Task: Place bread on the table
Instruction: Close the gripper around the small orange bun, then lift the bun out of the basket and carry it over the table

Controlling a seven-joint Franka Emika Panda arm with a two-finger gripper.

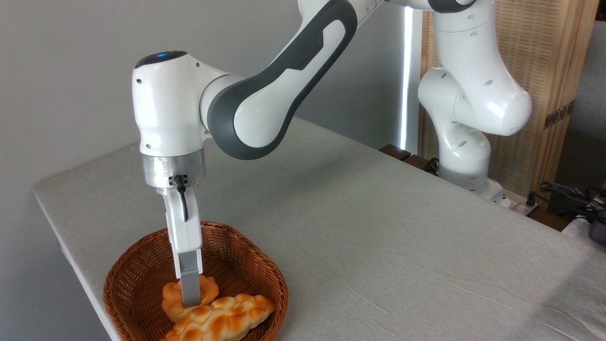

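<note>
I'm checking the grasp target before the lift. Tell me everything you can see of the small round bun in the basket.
The small roundish orange-golden bun has a knotted, swirled top and a paler base, with a glossy, toy-like look. It lies in the brown woven wicker basket, near its middle, touching the longer braided golden loaf that lies in front of it. The robot's gripper is down on it: one grey finger covers its middle, so the jaws' hold cannot be confirmed. It is not yet on the light grey table.

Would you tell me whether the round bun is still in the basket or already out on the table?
In the basket: the bun sits inside the wicker basket beside the braided loaf.
</note>
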